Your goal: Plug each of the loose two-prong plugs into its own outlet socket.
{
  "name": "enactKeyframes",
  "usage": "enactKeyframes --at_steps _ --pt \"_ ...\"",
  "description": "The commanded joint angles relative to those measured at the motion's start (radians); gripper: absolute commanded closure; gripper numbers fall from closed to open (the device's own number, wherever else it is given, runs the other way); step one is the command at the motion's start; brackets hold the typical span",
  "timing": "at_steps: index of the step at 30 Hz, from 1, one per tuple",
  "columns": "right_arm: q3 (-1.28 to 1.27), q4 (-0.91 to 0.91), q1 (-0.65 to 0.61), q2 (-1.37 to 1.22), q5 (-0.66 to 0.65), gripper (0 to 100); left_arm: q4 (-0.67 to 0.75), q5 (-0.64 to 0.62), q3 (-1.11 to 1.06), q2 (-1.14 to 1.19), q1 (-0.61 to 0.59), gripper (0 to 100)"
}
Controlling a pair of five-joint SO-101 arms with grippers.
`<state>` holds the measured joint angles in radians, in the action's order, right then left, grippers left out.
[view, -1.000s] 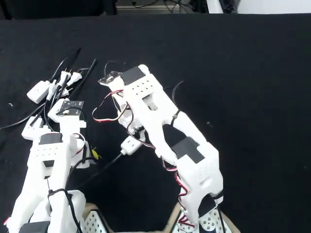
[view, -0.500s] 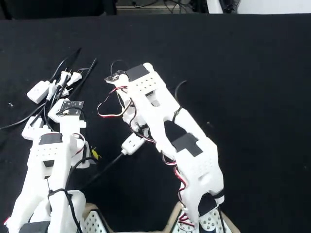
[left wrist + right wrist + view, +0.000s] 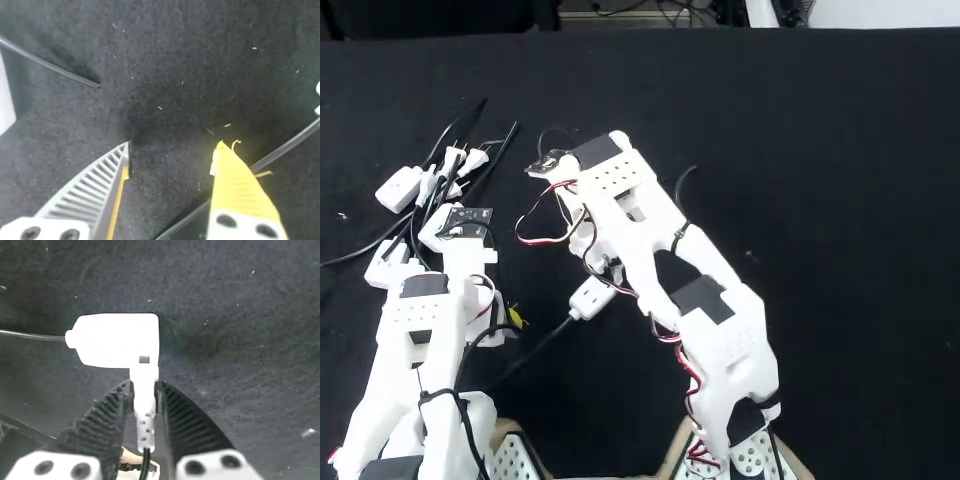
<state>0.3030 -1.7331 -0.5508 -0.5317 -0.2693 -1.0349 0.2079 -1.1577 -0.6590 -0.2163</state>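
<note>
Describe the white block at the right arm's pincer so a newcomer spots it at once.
On the black table, skip the tangle of white plugs at the left and look near the middle, under the right arm. The white rounded block lies alone, and the slim white piece touching it is clamped in the right pincer.

Between ribbed plastic fingers (image 3: 107, 421), the plug (image 3: 144, 399) is smooth matt white plastic; beyond them the bench (image 3: 240, 315) wears fuzzy, lint-flecked black cloth.

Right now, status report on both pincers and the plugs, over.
Left pincer open over bare cloth, cable beside it. Right pincer shut on plug, tip against white socket. Other plugs tangled far left.
</note>
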Motion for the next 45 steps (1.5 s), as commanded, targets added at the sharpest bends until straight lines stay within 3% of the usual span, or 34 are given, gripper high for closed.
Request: enactKeyframes --at_steps 1,19,37,45 --pt "0.038 -0.028 -0.026 0.001 -0.009 98.8 0.002 0.003 0.004 -0.018 -0.01 73" --pt "0.041 -0.029 -0.026 0.007 0.097 98.8 0.002 0.003 0.004 -0.021 -0.01 73" --pt "0.024 -0.032 -0.026 0.124 0.097 98.8 0.002 0.003 0.004 -0.021 -0.01 73" --pt "0.002 -0.028 -0.028 0.054 0.097 98.8 0.002 0.003 0.004 -0.021 -0.01 73"
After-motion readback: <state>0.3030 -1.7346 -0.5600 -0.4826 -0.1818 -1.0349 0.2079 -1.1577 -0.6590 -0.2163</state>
